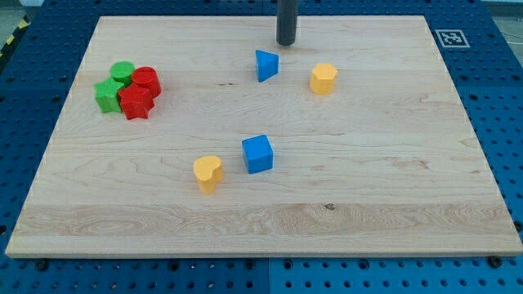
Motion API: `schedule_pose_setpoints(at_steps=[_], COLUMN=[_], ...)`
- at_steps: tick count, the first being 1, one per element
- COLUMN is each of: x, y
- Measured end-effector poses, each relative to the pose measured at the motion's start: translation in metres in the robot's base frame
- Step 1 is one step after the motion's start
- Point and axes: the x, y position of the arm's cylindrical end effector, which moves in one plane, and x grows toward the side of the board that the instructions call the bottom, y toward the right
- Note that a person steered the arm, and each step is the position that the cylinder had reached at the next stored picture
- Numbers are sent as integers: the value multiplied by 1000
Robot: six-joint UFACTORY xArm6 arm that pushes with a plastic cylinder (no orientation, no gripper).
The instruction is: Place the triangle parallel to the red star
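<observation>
A blue triangle lies near the top middle of the wooden board. A red star lies at the view's left in a tight cluster with a red cylinder, a green star and a green cylinder. My tip stands on the board just above and to the right of the blue triangle, a small gap apart from it.
A yellow hexagon block lies right of the triangle. A blue cube and a yellow heart block lie near the board's middle. A tag marker sits at the top right corner. Blue pegboard surrounds the board.
</observation>
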Motion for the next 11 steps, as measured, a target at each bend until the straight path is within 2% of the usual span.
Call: schedule_pose_setpoints(at_steps=[4, 6, 9, 11], x=[113, 161, 170, 138], y=[-66, -70, -65, -61])
